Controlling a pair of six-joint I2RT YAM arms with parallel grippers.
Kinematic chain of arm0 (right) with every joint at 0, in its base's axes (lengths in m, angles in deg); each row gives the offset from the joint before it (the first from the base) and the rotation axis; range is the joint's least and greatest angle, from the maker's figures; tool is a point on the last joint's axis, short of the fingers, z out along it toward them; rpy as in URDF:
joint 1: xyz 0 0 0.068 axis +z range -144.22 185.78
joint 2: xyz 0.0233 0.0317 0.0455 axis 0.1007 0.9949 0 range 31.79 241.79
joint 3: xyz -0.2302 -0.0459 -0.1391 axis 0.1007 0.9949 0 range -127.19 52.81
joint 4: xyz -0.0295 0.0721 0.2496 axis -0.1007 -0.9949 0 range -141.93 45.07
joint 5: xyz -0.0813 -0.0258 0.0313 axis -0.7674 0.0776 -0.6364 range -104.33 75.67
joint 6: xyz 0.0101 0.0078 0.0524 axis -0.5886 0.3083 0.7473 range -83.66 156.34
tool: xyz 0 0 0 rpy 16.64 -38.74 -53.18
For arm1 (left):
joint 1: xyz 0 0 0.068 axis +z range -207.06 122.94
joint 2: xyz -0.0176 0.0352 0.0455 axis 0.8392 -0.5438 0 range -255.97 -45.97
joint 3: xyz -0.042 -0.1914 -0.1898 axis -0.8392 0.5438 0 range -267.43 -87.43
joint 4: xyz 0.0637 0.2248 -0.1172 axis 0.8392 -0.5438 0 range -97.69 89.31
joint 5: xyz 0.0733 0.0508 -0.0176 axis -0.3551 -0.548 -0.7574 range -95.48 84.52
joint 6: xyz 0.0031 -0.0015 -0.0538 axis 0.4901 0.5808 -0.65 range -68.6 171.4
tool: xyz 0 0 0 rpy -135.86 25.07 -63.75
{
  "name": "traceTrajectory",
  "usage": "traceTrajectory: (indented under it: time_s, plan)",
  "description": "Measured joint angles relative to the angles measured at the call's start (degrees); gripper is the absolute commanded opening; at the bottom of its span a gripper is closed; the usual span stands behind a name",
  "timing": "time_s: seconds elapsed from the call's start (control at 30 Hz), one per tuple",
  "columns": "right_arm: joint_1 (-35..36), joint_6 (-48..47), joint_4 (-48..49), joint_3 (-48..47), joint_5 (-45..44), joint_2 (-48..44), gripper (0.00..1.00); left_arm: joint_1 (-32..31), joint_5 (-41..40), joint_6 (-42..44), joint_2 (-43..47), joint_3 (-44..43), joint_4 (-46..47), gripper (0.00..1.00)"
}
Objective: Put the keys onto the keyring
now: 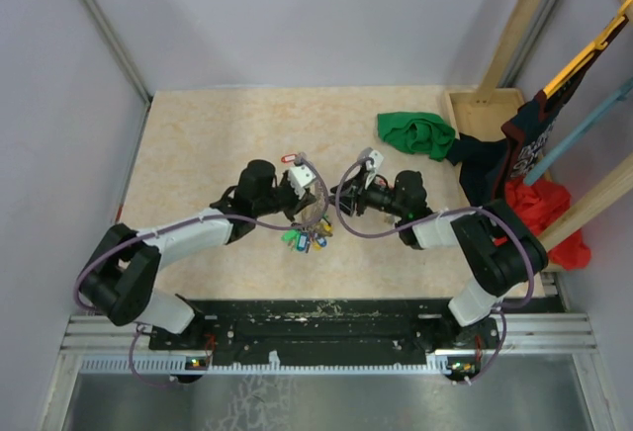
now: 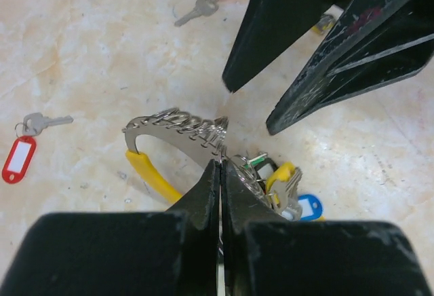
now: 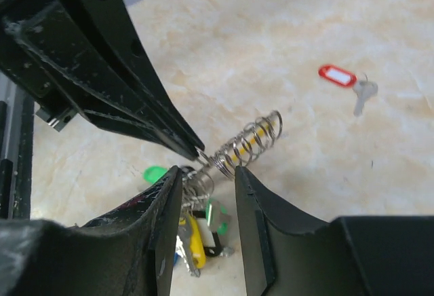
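My left fingers point(image 2: 203, 204) are pinched tight on the keyring point(image 2: 178, 127), holding it just above the middle of the table point(image 1: 198, 154), with its keys point(image 2: 252, 177) and coloured tags point(image 2: 152, 177) dangling beneath. My right fingers point(image 3: 254, 214) stand apart and hold nothing, crowding in from 3 o'clock to straddle the ring's wire coil. A red-tagged key point(image 2: 19, 157) lies loose at 11 o'clock of the ring and a red-headed key point(image 2: 196, 9) at 3. A green cloth point(image 1: 417, 134) sits well apart at 2 o'clock.
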Motion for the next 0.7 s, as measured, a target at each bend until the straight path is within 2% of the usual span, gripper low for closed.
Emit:
traceTrajectory:
  time_s: [0.23, 0.4, 0.53, 0.7]
  plan:
    - [-1.6, 4.4, -12.6, -0.8, -5.1, -0.1, 0.4, 0.0, -3.2, 1.3, -6.4, -0.2, -0.8, 0.0]
    - [-1.8, 5.0, -18.5, -2.4, -8.7, -0.1, 0.4, -0.9, -3.8, 1.8, -12.2, -5.1, -4.9, 0.0]
    - [-1.8, 2.7, -17.8, -1.8, -8.0, -0.1, 0.41, -1.0, -2.8, 2.7, -11.0, -4.3, -4.1, 0.0]
    - [-1.8, -1.6, -9.9, 1.0, -1.6, 1.2, 0.41, -0.5, 0.1, 5.7, -9.0, -2.8, -3.8, 0.0]
